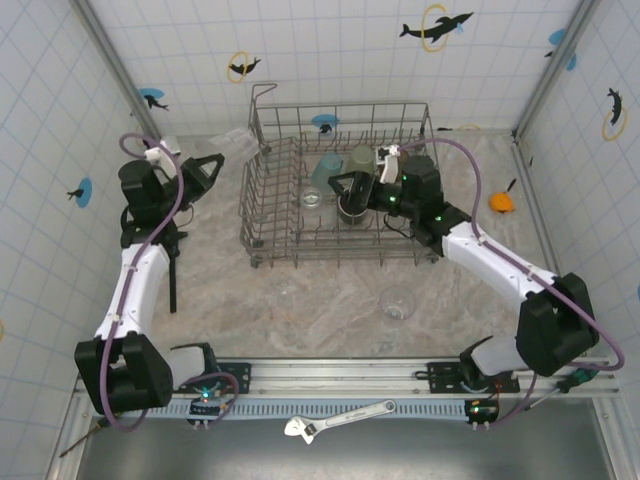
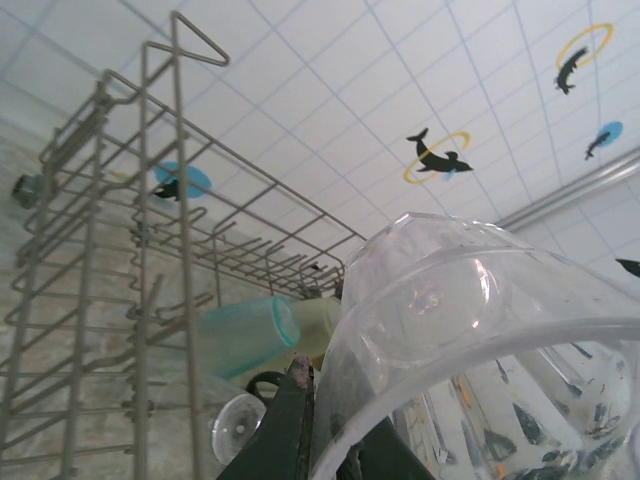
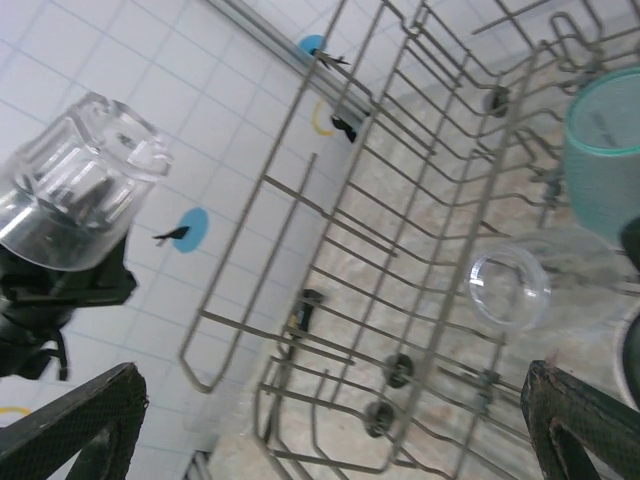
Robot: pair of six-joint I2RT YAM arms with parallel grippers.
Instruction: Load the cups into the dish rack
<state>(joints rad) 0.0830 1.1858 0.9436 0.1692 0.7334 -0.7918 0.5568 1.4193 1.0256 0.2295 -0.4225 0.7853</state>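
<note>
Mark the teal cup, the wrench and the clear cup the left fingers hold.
teal cup [image 1: 325,169], top view, its body.
wrench [image 1: 350,413], top view, mid handle.
held clear cup [image 3: 78,195], right wrist view, side wall.

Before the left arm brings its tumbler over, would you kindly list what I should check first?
1. Left gripper shut on the clear tumbler: ok.
2. Right gripper open: ok.
3. Right gripper out of the dish rack: not ok, it sits by the black mug inside.
4. Rack's left rows free: ok.
5. All cups loaded: not ok, a second clear tumbler stands on the table.
</note>
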